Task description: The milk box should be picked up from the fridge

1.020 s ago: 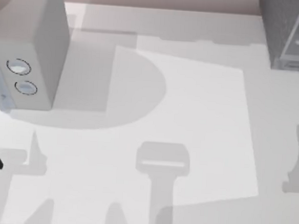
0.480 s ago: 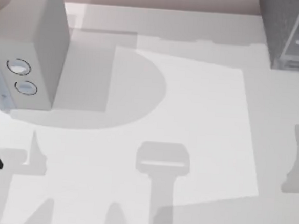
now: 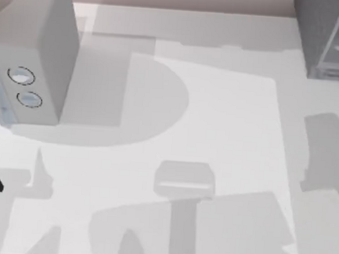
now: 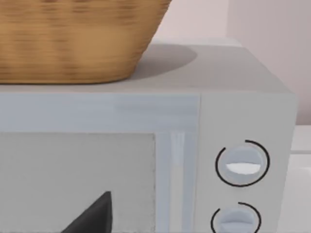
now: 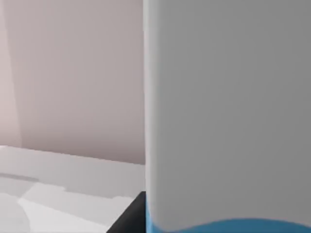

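The top view is looking straight down on the table (image 3: pixel 228 125), catching the microwave (image 3: pixel 44 48) at left and the fridge (image 3: pixel 327 33) at the far right. The left wrist view is facing the microwave (image 4: pixel 194 145) front closely, sharing its dials (image 4: pixel 242 163). The right wrist view is sitting very near the carton (image 5: pixel 228 111).

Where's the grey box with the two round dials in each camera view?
Top view: the dial box stands at the table's left edge.
Left wrist view: the dial box is seen close, front on, with a basket on top.
Right wrist view: this camera faces the milk box instead.
Shared landmark: the upper dial.
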Controlling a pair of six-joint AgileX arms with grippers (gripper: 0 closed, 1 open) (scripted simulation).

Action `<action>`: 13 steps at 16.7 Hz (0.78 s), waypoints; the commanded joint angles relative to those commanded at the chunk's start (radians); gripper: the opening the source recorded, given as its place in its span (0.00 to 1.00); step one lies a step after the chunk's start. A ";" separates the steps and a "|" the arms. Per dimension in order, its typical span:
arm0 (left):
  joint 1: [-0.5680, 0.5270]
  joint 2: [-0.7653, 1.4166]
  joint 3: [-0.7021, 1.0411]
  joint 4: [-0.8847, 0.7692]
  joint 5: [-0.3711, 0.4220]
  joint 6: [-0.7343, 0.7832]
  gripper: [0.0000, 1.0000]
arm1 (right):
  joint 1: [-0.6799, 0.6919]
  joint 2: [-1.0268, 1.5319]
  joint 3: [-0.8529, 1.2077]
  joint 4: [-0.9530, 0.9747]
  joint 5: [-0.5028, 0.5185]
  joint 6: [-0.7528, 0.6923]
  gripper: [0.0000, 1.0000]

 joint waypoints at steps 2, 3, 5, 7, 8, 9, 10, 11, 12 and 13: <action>0.000 0.000 0.000 0.000 0.000 0.000 1.00 | 0.007 0.212 0.053 0.137 -0.068 0.003 0.00; 0.000 0.000 0.000 0.000 0.000 0.000 1.00 | 0.010 0.318 0.078 0.206 -0.103 0.005 0.00; 0.000 0.000 0.000 0.000 0.000 0.000 1.00 | 0.017 0.520 0.129 0.342 -0.172 0.009 0.00; 0.000 0.000 0.000 0.000 0.000 0.000 1.00 | 0.023 0.702 0.177 0.470 -0.237 0.013 0.00; 0.000 0.000 0.000 0.000 0.000 0.000 1.00 | 0.026 0.787 0.200 0.531 -0.268 0.015 0.00; 0.000 0.000 0.000 0.000 0.000 0.000 1.00 | 0.029 0.868 0.222 0.590 -0.297 0.016 0.00; 0.000 0.000 0.000 0.000 0.000 0.000 1.00 | 0.032 0.947 0.243 0.645 -0.324 0.017 0.00; 0.000 0.000 0.000 0.000 0.000 0.000 1.00 | 0.034 1.020 0.264 0.697 -0.350 0.017 0.00; 0.000 0.000 0.000 0.000 0.000 0.000 1.00 | 0.037 1.086 0.283 0.744 -0.373 0.017 0.00; 0.000 0.000 0.000 0.000 0.000 0.000 1.00 | 0.039 1.145 0.300 0.787 -0.394 0.017 0.00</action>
